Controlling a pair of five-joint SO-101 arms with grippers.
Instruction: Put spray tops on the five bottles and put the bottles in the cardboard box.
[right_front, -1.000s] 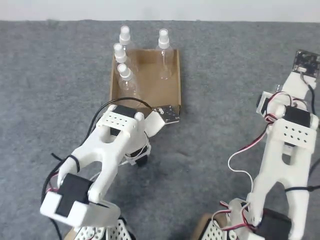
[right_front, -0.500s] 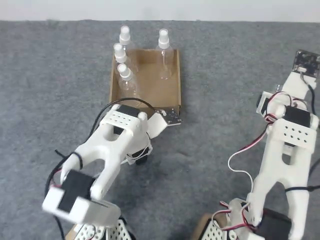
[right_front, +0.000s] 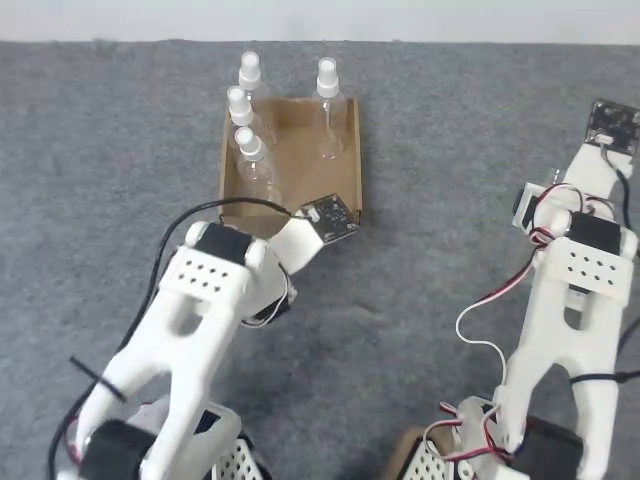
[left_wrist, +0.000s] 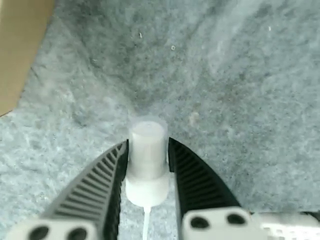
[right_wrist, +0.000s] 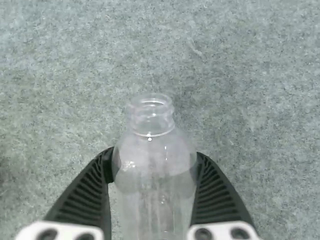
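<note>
Four bottles (right_front: 252, 165) in cardboard box (right_front: 300, 185): three left, one right

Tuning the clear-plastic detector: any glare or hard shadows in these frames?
Right wrist view: the bottle in the right gripper has just small glints at its neck rim, and the carpet shows through it. Left wrist view: no glare on the spray top in the left gripper. High view: even light, a soft shadow beneath the left arm near the cardboard box.

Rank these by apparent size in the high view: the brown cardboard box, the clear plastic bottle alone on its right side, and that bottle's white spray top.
Largest: brown cardboard box.
Then the clear plastic bottle.
Smallest: its white spray top.
The gaps are plain.
</note>
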